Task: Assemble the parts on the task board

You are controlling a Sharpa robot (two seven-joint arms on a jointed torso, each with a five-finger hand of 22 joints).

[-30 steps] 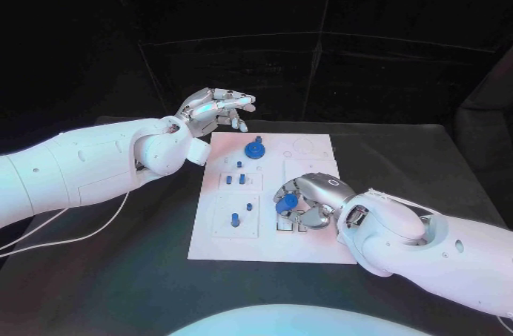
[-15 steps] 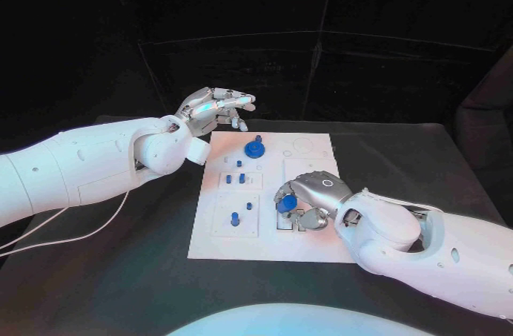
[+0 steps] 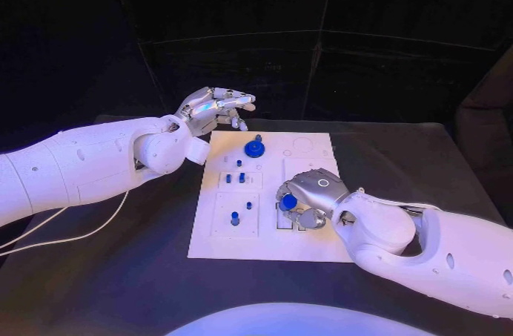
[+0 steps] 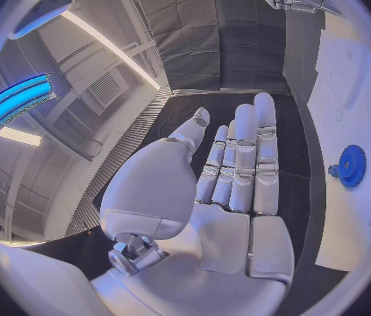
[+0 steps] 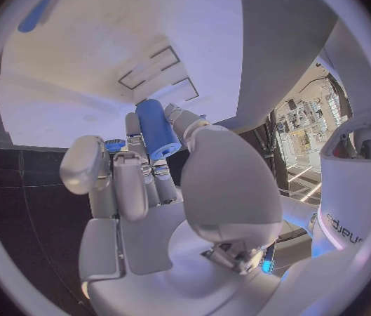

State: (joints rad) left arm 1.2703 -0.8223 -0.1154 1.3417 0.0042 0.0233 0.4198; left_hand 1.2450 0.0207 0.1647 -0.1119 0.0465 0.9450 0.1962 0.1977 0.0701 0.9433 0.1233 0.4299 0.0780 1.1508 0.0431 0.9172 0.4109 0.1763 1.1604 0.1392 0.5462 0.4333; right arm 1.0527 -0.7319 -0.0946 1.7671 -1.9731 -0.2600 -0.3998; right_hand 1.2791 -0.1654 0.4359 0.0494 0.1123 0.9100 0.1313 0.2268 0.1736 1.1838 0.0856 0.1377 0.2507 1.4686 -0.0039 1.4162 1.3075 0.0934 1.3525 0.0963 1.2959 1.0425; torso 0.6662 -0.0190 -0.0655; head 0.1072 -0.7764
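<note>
The white task board (image 3: pixel 310 145) lies in the middle of the black table. My right hand (image 3: pixel 305 201) hovers over the board's near right part and grips a blue cylinder part (image 3: pixel 288 201); in the right wrist view the blue cylinder part (image 5: pixel 158 128) sits between the thumb and the fingers of that hand (image 5: pixel 150 189). My left hand (image 3: pixel 217 104) is raised off the board's far left corner, fingers close together and slightly bent, holding nothing; the left wrist view shows the same hand (image 4: pixel 233 168). A blue gear (image 3: pixel 256 148) stands on the board's far part.
Small blue pegs (image 3: pixel 242 178) stand in the board's left blocks, one more (image 3: pixel 235 219) nearer me. The blue gear (image 4: pixel 352 166) also shows in the left wrist view on the board (image 4: pixel 360 91). A white cable (image 3: pixel 64 236) trails on the table at my left.
My right hand has turned over the board's near right part with the blue cylinder in it, staying nearly in place. The left hand has stayed still.
</note>
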